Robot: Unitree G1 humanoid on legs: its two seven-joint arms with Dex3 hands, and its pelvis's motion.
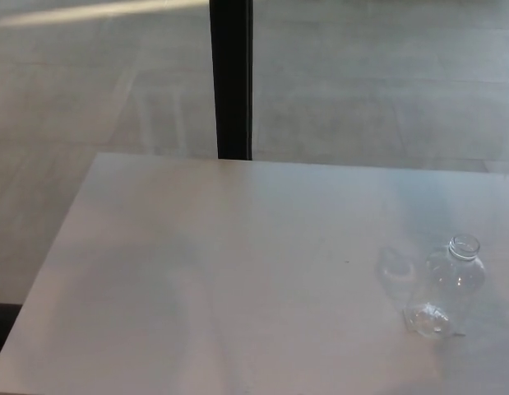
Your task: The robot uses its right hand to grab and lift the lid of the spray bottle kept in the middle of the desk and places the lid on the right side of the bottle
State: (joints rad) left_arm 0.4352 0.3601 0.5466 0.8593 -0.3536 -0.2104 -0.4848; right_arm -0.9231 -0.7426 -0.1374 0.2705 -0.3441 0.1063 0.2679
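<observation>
Clear plastic spray bottle (448, 285), neck uncapped, upright on white desk (238, 271), no robot hand visible

Light soft, dim to moderate, overall grey-pink cast. Whole frame slightly hazy and low in contrast; fine detail smeared, edges not crisp.

Pale, matte rectangular worktop (238, 271) evenly lit, with no hard glare. Broad faint shadows mottle it: one vague darker patch at lower left centre, another band towards the right edge.

Small clear plastic bottle with open neck (451, 284) catches small bright glints on its base and shoulder; a faint light patch lies on the surface just left of it.

Grey tiled floor (114, 90) beyond carries a bright diagonal streak at top left. Black vertical post (231, 78) reads as flat silhouette, no detail.
</observation>
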